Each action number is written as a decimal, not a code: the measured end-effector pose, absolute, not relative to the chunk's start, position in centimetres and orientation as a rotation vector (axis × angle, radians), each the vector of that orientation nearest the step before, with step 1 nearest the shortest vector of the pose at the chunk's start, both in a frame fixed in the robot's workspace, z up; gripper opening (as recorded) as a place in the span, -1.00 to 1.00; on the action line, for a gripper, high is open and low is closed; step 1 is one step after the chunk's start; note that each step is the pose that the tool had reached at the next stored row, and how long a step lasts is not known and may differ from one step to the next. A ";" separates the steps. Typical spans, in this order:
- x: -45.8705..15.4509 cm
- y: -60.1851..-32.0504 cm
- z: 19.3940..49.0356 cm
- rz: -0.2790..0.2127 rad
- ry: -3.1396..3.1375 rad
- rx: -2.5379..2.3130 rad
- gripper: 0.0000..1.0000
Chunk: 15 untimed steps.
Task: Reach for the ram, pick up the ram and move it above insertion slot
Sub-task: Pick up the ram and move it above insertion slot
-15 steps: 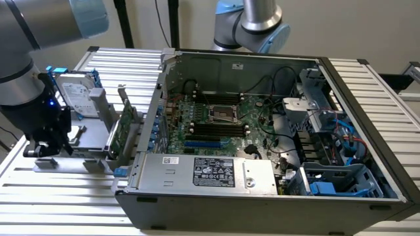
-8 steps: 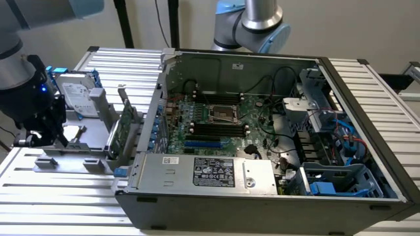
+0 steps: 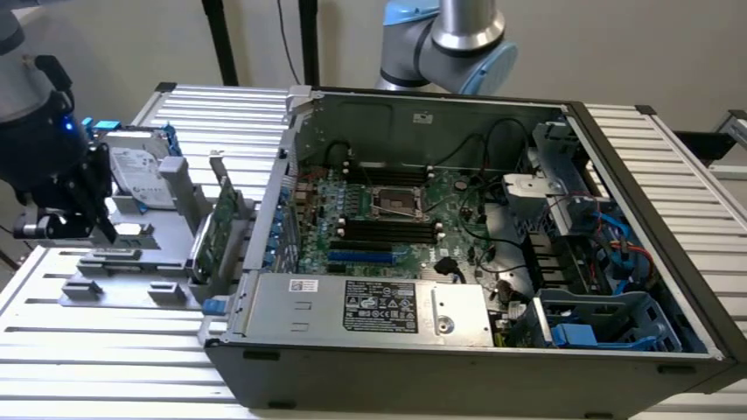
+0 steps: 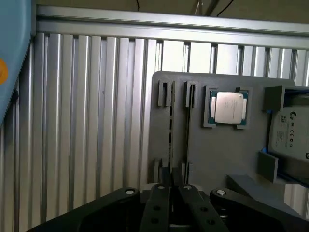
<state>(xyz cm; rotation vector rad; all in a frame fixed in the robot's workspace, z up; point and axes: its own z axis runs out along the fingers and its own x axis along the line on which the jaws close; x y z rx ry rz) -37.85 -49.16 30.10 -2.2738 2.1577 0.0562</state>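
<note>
Gripper (image 3: 100,231) pointing down just above gray fixture (image 3: 160,243)

Worktop (image 3: 105,350): ribbed silver alu slats. Directly on it: open PC case (image 3: 386,376), lid off, twd exterior view's right; grey parts tray (image 3: 170,236) just beside it on exterior view's left, flat on slats.

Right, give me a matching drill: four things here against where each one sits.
1 processor
2 hard drive
3 power supply
4 pincer

a inside the computer case
b above the grey tray, at the exterior view's left
c in a square recess of the tray
d leaning in a holder on the tray

Pairs: 1c, 2d, 3a, 4b
</note>
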 end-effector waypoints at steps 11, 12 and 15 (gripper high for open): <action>-35.4 -49.2 34.6 0.080 2.116 -2.295 -0.74; -34.9 -49.2 35.0 0.082 2.116 -2.296 -0.74; -33.6 -49.2 36.2 0.085 2.117 -2.297 -0.74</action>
